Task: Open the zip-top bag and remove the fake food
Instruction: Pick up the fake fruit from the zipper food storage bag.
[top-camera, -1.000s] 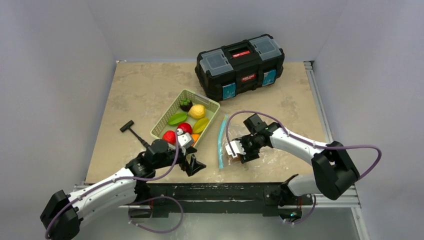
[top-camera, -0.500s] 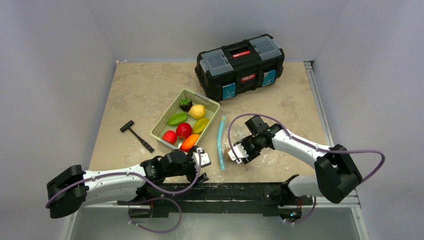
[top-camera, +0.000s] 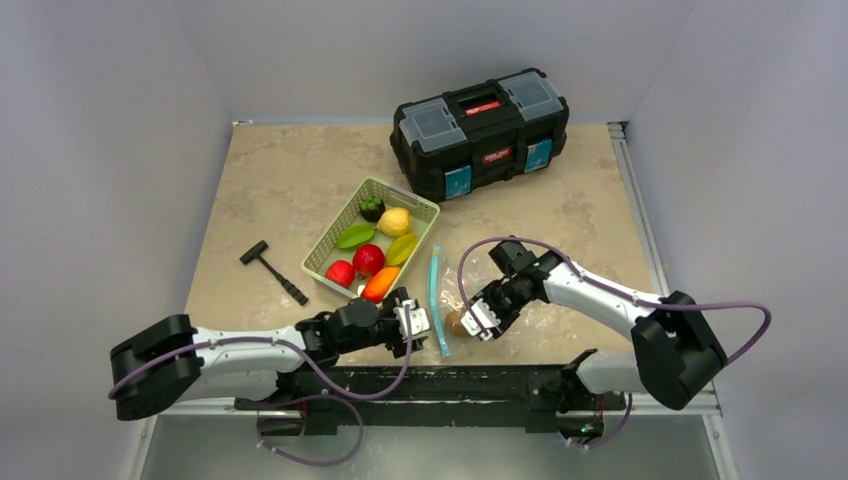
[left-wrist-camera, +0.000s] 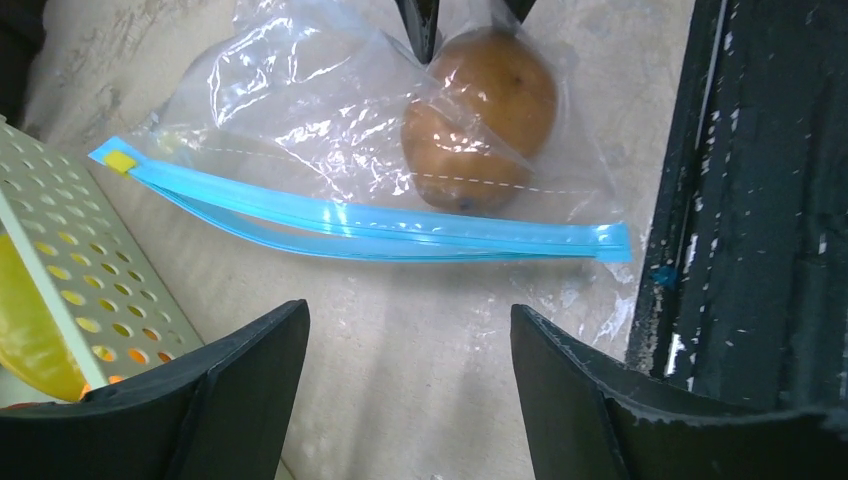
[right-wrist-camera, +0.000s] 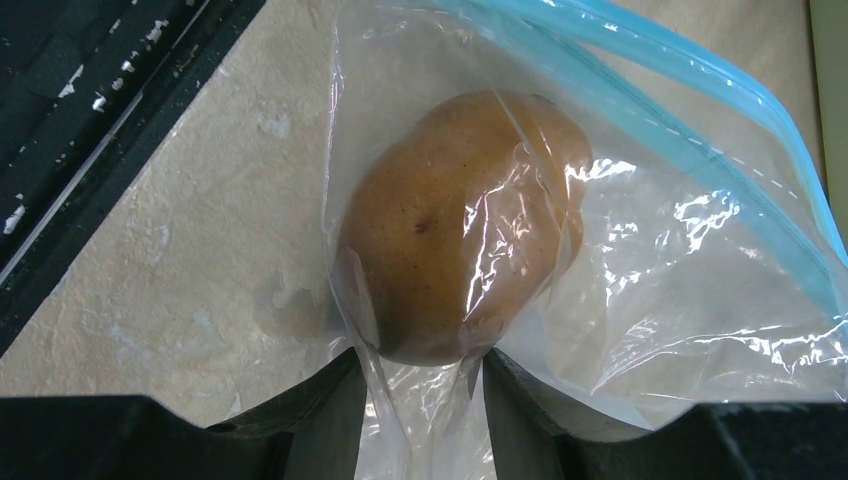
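Note:
The zip-top bag lies flat near the table's front edge, its teal strip facing left. Inside it is one piece of fake food, a brown potato. My right gripper is shut on the bag's bunched bottom, pinching it around the potato's end. My left gripper is open and empty, low over the table just short of the strip. More fake food, red, yellow and orange, lies in the green basket.
The basket's perforated wall is close on the left gripper's left. The black front rail runs just to its right. A black toolbox stands at the back. A small black hammer lies left of the basket.
My left gripper has swung right from the basket's near end to the bag's strip, its jaws narrowing a little. The right gripper has closed on the bag's bottom and slid slightly nearer.

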